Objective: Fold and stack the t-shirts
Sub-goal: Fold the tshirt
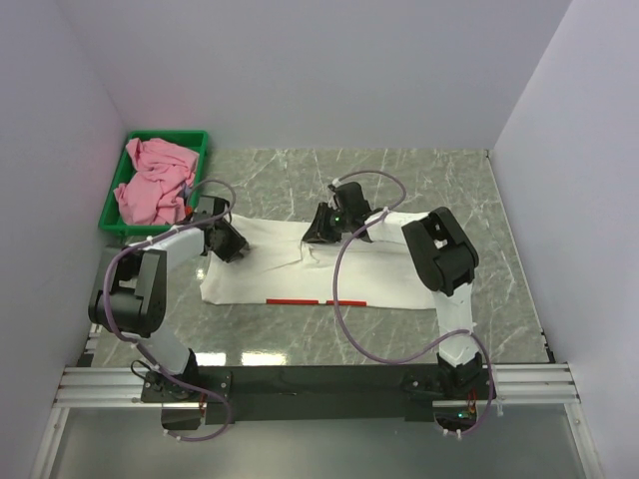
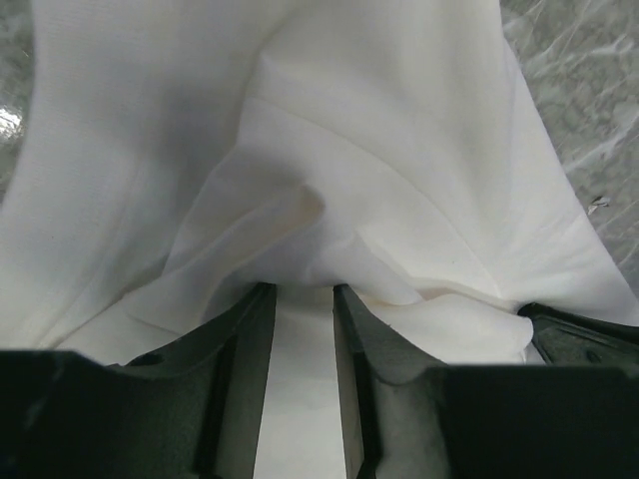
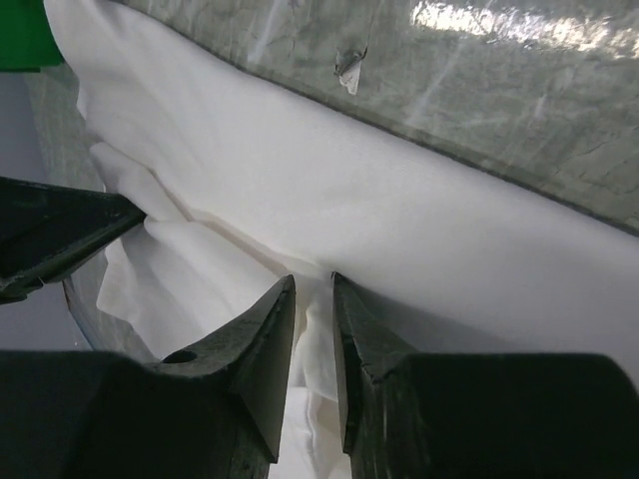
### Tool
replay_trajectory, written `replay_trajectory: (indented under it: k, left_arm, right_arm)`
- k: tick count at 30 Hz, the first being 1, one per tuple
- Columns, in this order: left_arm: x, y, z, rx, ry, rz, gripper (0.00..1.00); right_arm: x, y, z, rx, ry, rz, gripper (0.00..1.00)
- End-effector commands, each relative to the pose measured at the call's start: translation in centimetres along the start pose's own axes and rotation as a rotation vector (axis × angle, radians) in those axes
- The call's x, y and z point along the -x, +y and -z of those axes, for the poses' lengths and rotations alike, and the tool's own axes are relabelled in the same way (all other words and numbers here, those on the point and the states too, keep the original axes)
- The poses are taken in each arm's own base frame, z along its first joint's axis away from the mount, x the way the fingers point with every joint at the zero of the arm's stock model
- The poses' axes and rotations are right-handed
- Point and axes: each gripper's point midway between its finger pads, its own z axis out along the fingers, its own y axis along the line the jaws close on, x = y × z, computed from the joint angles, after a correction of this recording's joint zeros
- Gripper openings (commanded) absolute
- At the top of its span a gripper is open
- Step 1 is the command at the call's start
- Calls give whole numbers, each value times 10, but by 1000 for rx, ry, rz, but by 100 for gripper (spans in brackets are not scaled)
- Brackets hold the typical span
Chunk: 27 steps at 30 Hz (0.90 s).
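Green tray (image 1: pixel 168 136) holds pink shirt (image 1: pixel 152 185), perhaps more

A robotics lab cell is showing — plain pale walls (image 1: pixel 300 70) are enclosing a marbled tabletop (image 1: pixel 419 180), an aluminium rail (image 1: pixel 539 377) is carrying two arms (image 1: pixel 140 289).

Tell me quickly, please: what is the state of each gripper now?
Left gripper: opening at a fold of the white t-shirt.
Right gripper: closed on the same white t-shirt.
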Motion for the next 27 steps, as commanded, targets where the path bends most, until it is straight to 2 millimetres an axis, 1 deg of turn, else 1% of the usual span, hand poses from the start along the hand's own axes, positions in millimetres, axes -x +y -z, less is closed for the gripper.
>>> replay_trajectory:
  k: [1,3,4,6,7,8,9,10,11,12,13,14,16,17,18,20,21,22,23,24,25,27]
  left_arm:
    - [16,-1,-3,8,-50,17,37]
    - [20,-7,1,-13,-62,-1,43]
    - [24,-11,5,-29,-77,-11,47]
    - [32,-19,9,-50,-99,-42,53]
    - [33,-22,12,-56,-98,-53,56]
    - [35,-31,17,-75,-104,-65,66]
    - [36,-36,20,-84,-109,-87,71]
    - [30,-43,28,-95,-109,-114,79]
    - [27,-53,34,-115,-111,-135,84]
    - [29,-53,37,-95,-138,-152,90]
    - [20,-63,45,-111,-142,-180,97]
    - [18,-61,49,-86,-154,-190,97]
    - [10,-62,55,-71,-164,-185,97]
    - [1,-56,53,-41,-161,-192,97]
    - [-4,-55,52,-33,-155,-176,97]
    - [-16,-47,45,-7,-136,-181,95]
    - [-19,-45,41,0,-125,-173,94]
    - [-24,-41,34,18,-106,-174,93]
    - [-26,-42,31,18,-99,-174,93]
    - [-28,-41,25,21,-88,-172,93]
    - [-30,-42,23,20,-81,-175,93]
    - [-32,-43,18,19,-74,-176,93]
  right_arm:
    - [6,-13,8,-67,-40,-18,29]
    - [9,-27,14,-112,-47,-44,29]
    - [10,-30,18,-118,-51,-44,29]
    - [14,-30,25,-119,-61,-32,29]
    - [22,-23,34,-114,-83,12,29]
    - [24,-26,41,-153,-92,32,29]
    - [29,-24,48,-171,-106,59,30]
    - [33,-19,61,-190,-113,108,31]
    - [38,-25,70,-242,-136,132,32]
    - [40,-26,78,-275,-145,154,36]
    - [45,-24,90,-299,-159,201,37]
    - [40,-35,100,-367,-144,208,39]
    - [35,-38,117,-415,-134,240,42]
    - [25,-44,123,-448,-101,238,43]
    - [20,-49,128,-474,-92,238,43]
    - [-3,-59,138,-522,-25,222,43]
    - [-11,-64,141,-540,-5,217,43]
    - [-23,-70,145,-557,21,206,43]
    - [-33,-74,148,-571,47,200,43]
    - [-39,-74,150,-569,57,199,44]
    - [-52,-80,152,-581,88,190,44]
    - [-62,-83,155,-596,113,191,44]
